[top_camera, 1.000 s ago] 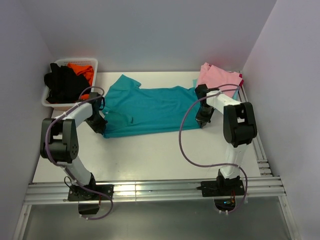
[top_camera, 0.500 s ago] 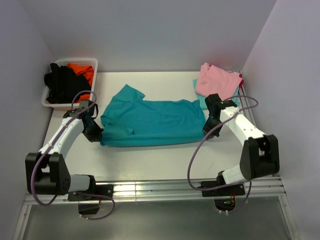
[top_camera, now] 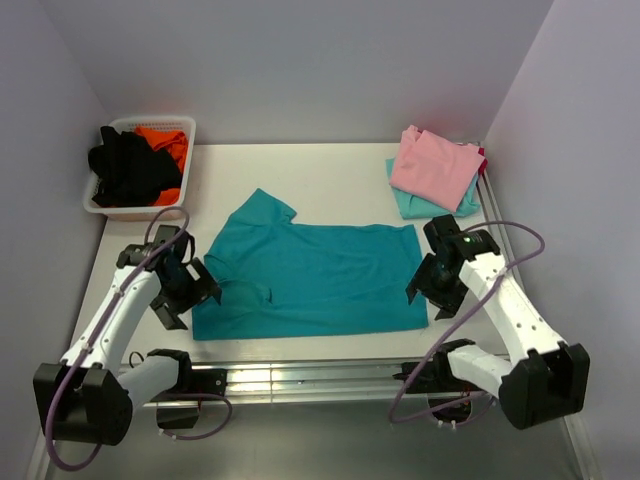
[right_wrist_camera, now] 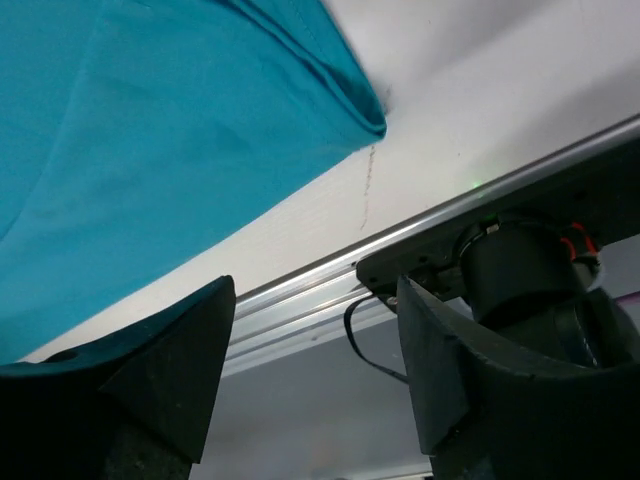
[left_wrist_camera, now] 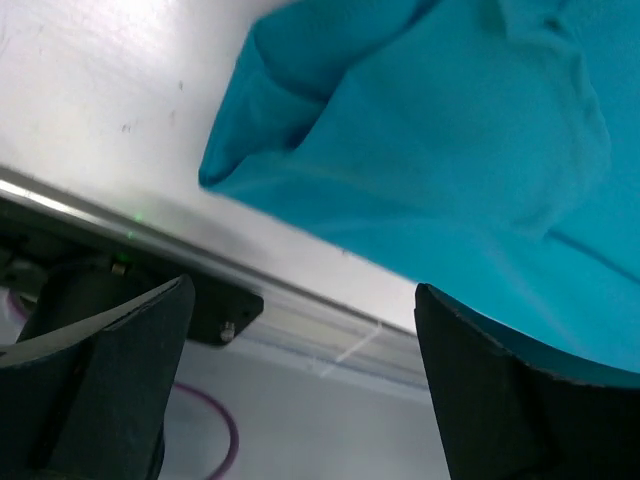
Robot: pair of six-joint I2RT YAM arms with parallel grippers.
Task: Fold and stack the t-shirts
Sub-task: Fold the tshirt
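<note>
A teal t-shirt (top_camera: 310, 280) lies spread flat on the white table, its lower hem close to the front edge, collar and one sleeve toward the left. My left gripper (top_camera: 190, 292) is at its left edge, open, with nothing between the fingers; the left wrist view shows the teal cloth (left_wrist_camera: 450, 150) past my open left gripper (left_wrist_camera: 300, 300). At the shirt's right edge my right gripper (top_camera: 420, 288) is also open and empty. The right wrist view shows a shirt corner (right_wrist_camera: 150, 130) beyond my right gripper (right_wrist_camera: 315, 300). A folded pink t-shirt (top_camera: 435, 165) lies on a folded pale aqua one (top_camera: 415, 206) at the back right.
A white basket (top_camera: 190, 150) with black and orange clothes stands at the back left. Aluminium rails (top_camera: 320, 380) run along the table's front edge, with both arm bases and cables there. Walls close in on the left, back and right.
Both arms drew the teal shirt toward the front edge while shut on its side edges. Both grippers have now opened and let the cloth go; it lies flatter.
</note>
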